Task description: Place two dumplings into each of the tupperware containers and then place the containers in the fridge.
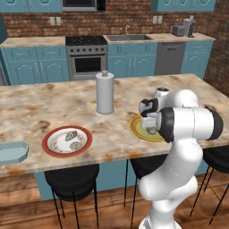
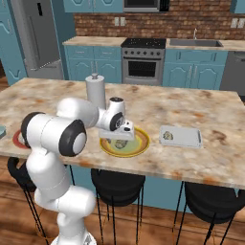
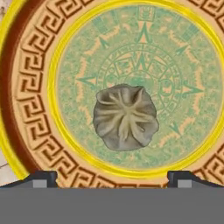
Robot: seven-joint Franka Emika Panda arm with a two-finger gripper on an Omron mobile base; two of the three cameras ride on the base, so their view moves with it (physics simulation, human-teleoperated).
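One dumpling (image 3: 125,117) lies in the middle of the yellow patterned plate (image 3: 35,57). My gripper (image 3: 113,178) hangs right above it, open, with a fingertip (image 3: 43,178) on either side and nothing held. From the base, the gripper (image 2: 118,138) is low over the yellow plate (image 2: 139,146). Two dumplings (image 1: 71,136) rest on the red-rimmed plate (image 1: 49,134). A fourth dumpling (image 2: 167,135) sits in the whitish tupperware container (image 2: 189,139) right of the yellow plate. The pale blue container (image 1: 12,152) stands at the counter's left front. The fridge (image 2: 40,33) is at the back left, door shut.
A tall paper-towel holder (image 1: 105,92) stands on the counter just behind the plates. Black stools (image 1: 71,179) are tucked under the counter's front edge. The stove (image 1: 86,56) and sink counter (image 1: 129,39) run along the back wall.
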